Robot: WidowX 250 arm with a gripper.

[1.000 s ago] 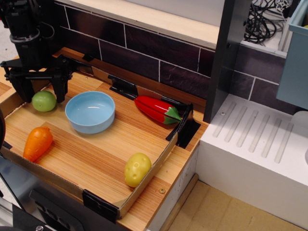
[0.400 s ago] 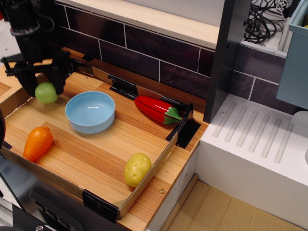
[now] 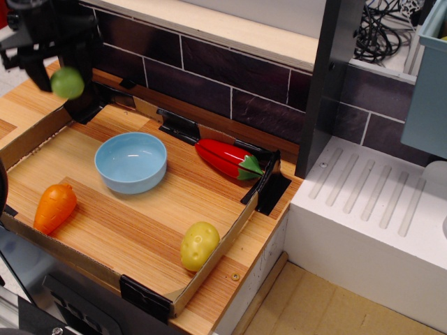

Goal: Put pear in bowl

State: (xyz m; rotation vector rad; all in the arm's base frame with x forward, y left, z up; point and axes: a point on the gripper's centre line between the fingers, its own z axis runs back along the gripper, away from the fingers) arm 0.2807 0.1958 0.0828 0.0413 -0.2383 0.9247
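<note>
Presently itemised: gripper [image 3: 64, 68], black, at the far left corner of the tray, raised clear of the wood; fingers clenched on the pear [image 3: 68, 82], which hangs between them in the air, touching nothing else. Pear: small, smooth, light green, only partly covered by the fingers, so the hold looks shallow. Bowl [image 3: 131, 161]: light blue, shallow, glossy, empty, standing upright on the wooden tray [image 3: 140, 230] toward its far left part, nearer the front and right than the pear and apart from it. Other contents: orange carrot [image 3: 54, 207] by the near left edge; red pepper [image 3: 228, 159] along the far right edge; yellow potato [image 3: 199, 245] at the near right corner; cardboard rim [image 3: 209, 264] around the tray. Risks, as judged: a round, slick fruit held by a narrow pinch may slip out during travel and roll across the tray; a release made short of the bowl, or over its near rim, would let the pear bounce off the glossy lip; a drop from the present height could make it hop out of so shallow a vessel; a low approach might let the fingers strike the bowl's wall and push the light bowl aside. Carrot lies near enough to be knocked by a stray roll.
</note>
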